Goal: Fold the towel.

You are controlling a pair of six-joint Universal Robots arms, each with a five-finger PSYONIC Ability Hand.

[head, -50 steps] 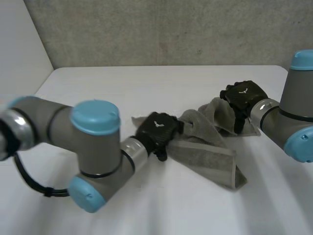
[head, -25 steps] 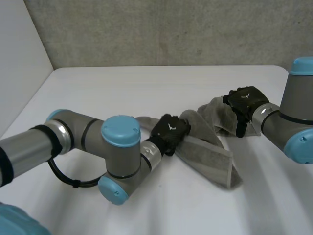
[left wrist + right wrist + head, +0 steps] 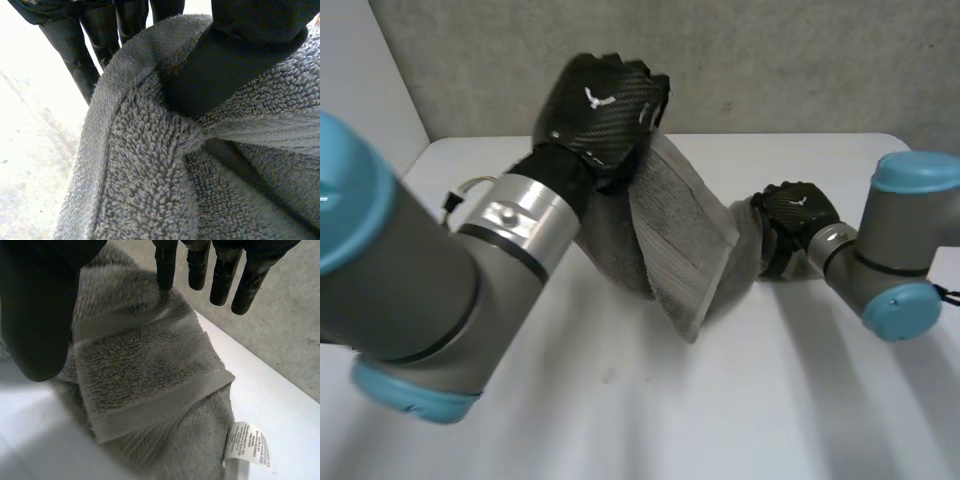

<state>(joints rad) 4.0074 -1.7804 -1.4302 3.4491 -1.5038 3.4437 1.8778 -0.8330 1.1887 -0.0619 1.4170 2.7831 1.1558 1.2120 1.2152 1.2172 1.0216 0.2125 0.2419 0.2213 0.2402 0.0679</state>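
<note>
**A:** Where's the towel?

**B:** The grey towel (image 3: 670,235) is strung between the two hands over the white table (image 3: 620,420). One end is up in the air near the far edge, left of the middle. From there it hangs down in a broad sheet, with a woven band (image 3: 685,255) running along it. Its lowest fold reaches the table about the middle. The other end lies bunched on the table towards the right edge.

**A:** What has the high end?

**B:** The left hand (image 3: 605,105), held well above the table. In the left wrist view its thumb (image 3: 240,55) is pressed into the pile. The hem wraps over towards the fingers (image 3: 75,55) on the other side, so the cloth is pinched between them. It has hold of an edge; I can't tell if that is a corner.

**A:** And the right hand?

**B:** The right hand (image 3: 798,212) sits low at the bunched end, knuckles up. In the right wrist view its fingers (image 3: 225,275) are straight and spread, pointing down past the cloth. One fingertip (image 3: 165,277) is just at a fold. Its thumb (image 3: 35,315) stands apart beside the heap. Nothing is clamped there, so the hand is relaxed over the towel.

**A:** Anything else on that end?

**B:** A white care label (image 3: 247,445) sticks out of the hem, beside the bare table.
</note>
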